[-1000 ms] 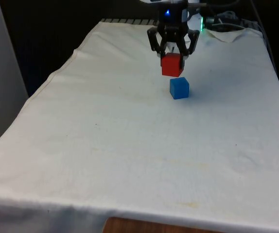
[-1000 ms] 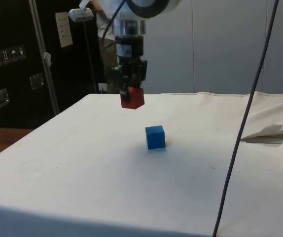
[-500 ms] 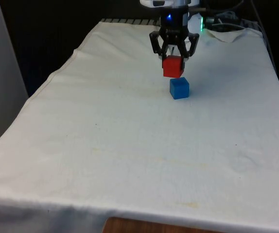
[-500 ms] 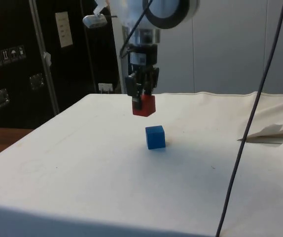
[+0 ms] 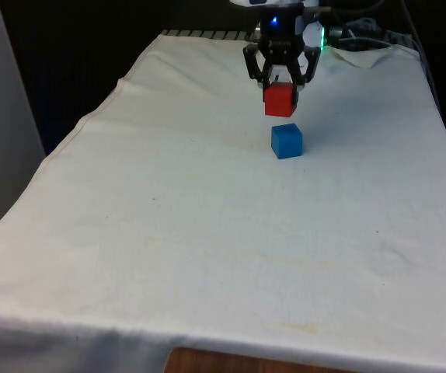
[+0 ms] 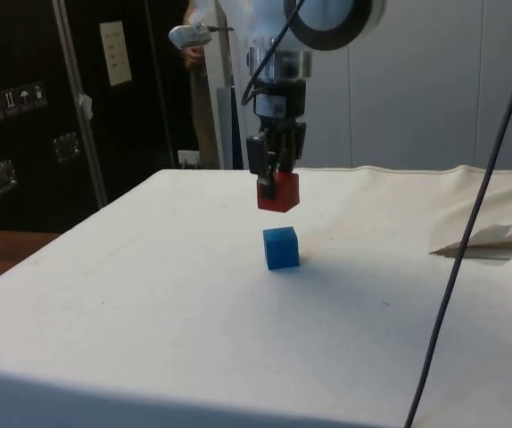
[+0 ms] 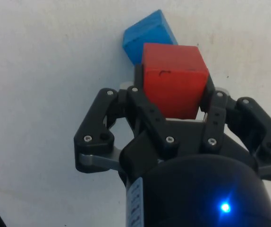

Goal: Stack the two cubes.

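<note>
White cloth covers your table (image 5: 168,233) from edge to edge, and the two cubes are all that matters on it. Look first at the red cube (image 5: 280,99): it hangs in the air, gripped on two opposite sides, level and clear of everything below. In the side view the red cube (image 6: 277,192) sits above the blue cube (image 6: 281,247) with an open gap between them, a touch off toward the robot rather than squarely overhead. The blue cube (image 5: 286,141) rests flat on the cloth, untouched.

What has changed over the last second: the red cube has travelled sideways, from a spot well off the blue one to almost directly above it, at roughly the same height. That tells you the carry is nearly finished and you are entering the alignment step; the descent has not begun.

The gripper (image 5: 280,79) has its fingers clamped on the red cube, spread just to the cube's width. From the wrist, the red cube (image 7: 173,78) covers only a part of the blue cube (image 7: 147,38), most of which shows beyond it, so I judge a small correction is needed before you lower.

A dark cable (image 6: 470,223) hangs in front of the side camera, well apart from the cubes, and folded cloth (image 6: 492,239) lies at the table's far side.
</note>
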